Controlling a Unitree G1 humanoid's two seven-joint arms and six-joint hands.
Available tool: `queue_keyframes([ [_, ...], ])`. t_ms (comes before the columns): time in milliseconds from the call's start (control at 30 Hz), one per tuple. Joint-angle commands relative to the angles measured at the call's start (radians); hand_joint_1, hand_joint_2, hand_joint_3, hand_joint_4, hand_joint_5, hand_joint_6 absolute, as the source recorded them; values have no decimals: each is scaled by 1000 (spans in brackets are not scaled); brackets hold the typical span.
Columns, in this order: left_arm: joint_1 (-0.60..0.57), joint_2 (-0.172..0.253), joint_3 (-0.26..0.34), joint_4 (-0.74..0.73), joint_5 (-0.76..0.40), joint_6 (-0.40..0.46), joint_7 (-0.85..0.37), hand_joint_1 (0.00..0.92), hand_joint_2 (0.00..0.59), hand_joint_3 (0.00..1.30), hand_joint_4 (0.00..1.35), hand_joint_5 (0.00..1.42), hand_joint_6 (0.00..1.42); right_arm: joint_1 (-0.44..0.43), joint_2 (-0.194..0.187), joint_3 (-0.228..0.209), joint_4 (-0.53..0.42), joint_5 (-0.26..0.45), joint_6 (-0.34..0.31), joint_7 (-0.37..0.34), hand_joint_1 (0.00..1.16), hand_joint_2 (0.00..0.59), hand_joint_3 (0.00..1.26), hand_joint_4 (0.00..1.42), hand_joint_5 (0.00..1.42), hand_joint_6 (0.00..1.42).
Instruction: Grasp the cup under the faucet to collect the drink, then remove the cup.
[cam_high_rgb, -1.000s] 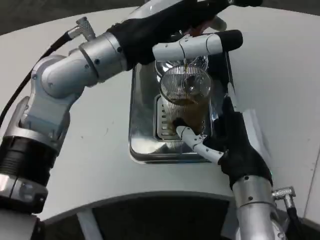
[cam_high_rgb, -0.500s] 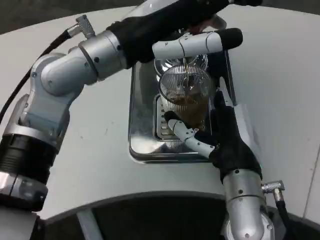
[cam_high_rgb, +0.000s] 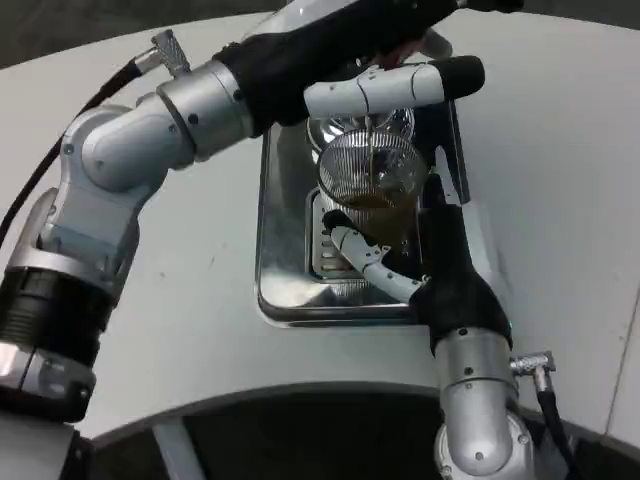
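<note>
One camera serves the scene, mounted high on the robot's head or chest and tilted steeply down at the white table (cam_high_rgb: 560, 150) in front of it. It sits close: the left forearm (cam_high_rgb: 150, 140) sweeps in large from the picture's left, the right forearm (cam_high_rgb: 475, 400) rises from the bottom edge, and the table's near rim curves across the lower frame (dark floor shows beneath it). The steel drip tray (cam_high_rgb: 285, 240) lies near centre, seen almost from above.

1 cup (cam_high_rgb: 372, 190), 1 metal tray (cam_high_rgb: 285, 240), 2 hands: left (cam_high_rgb: 385, 40), right (cam_high_rgb: 440, 270)
</note>
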Motion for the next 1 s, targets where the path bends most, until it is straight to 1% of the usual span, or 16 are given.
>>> queue_keyframes([
  [33, 7, 6, -23, 17, 18, -1, -35, 0, 112, 153, 0, 11, 212, 2, 37, -2, 41, 23, 1, -8, 669, 230, 0, 0, 0, 0],
  [267, 7, 10, -21, 19, 18, -4, -36, 0, 114, 153, 0, 11, 212, -13, 42, -3, 70, 33, -14, -11, 668, 230, 0, 0, 0, 0],
  [533, 5, 13, -20, 19, 17, -6, -39, 0, 114, 157, 0, 11, 212, -31, 49, 3, 101, 36, -14, -30, 668, 230, 0, 0, 0, 0],
  [700, 6, 15, -20, 16, 17, -6, -41, 0, 115, 163, 0, 11, 212, -29, 50, 7, 107, 39, -16, -41, 668, 230, 0, 0, 0, 0],
  [867, 4, 25, -35, 4, 45, -36, -35, 0, 115, 164, 0, 11, 212, -33, 53, 11, 108, 36, -11, -52, 668, 230, 0, 0, 0, 0],
  [1000, 3, 23, -37, 3, 40, -35, -36, 0, 115, 165, 0, 11, 212, -39, 54, 12, 109, 38, -5, -55, 668, 230, 0, 0, 0, 0],
])
